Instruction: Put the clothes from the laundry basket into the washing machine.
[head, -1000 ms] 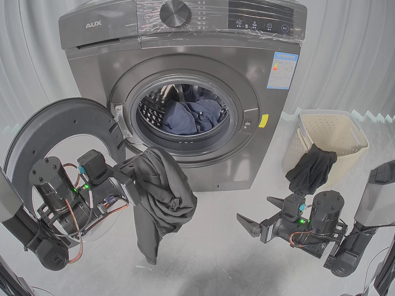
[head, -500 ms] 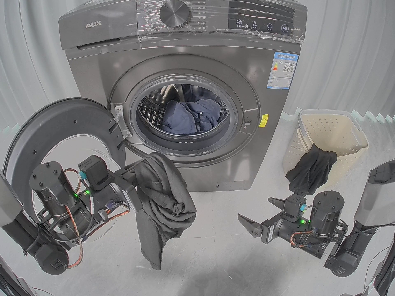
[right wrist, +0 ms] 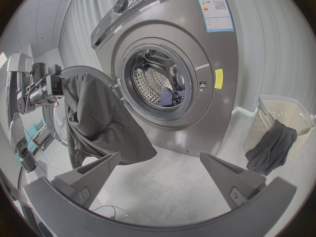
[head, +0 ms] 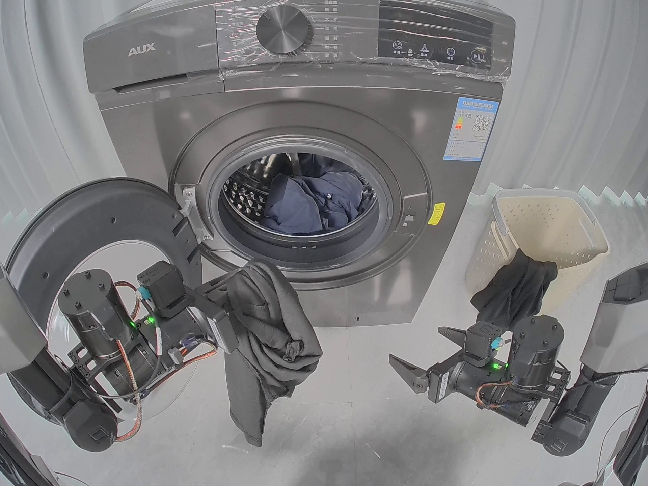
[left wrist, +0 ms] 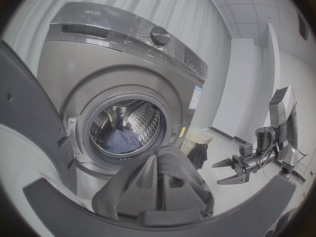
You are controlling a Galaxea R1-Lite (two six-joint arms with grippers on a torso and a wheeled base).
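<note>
Grey garment [head: 273,332] hangs clamped in the left gripper [head: 226,288] just below the mouth of the washing machine [head: 304,102] — loading step, I'd say next it needs lifting over the rim — right gripper [head: 415,344] gapes empty.

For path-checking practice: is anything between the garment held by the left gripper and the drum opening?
Nothing visible. The door stands swung aside, and the garment in the left gripper hangs just below the drum opening.

Lettered logo [head: 142,49] on washing machine [head: 148,129] drawer panel, blue label [head: 470,128], yellow sticker [head: 436,213], print seemingly illegible
</note>
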